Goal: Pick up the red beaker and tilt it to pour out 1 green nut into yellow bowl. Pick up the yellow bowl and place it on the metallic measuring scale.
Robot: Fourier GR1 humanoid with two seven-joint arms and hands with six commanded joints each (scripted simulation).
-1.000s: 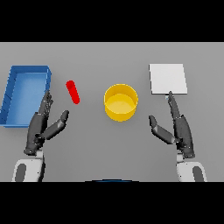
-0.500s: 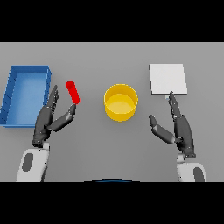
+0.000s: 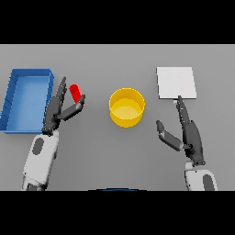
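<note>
Left hand: my left hand (image 3: 58, 109) is released, fingers straight, thumb across the red beaker's lower end.
Right hand: my right hand (image 3: 187, 132) is released too, fingertip at the scale's (image 3: 176, 82) near edge.
Edges: blue tray (image 3: 13, 92) wall just beside my left fingers.
Room: I see bare table (image 3: 119, 156) around the yellow bowl (image 3: 126, 107).
Writing: I read none.

Bare table separates the yellow bowl (image 3: 126, 107) from the scale (image 3: 176, 82); the blue tray (image 3: 27, 99) walls the left edge
</note>
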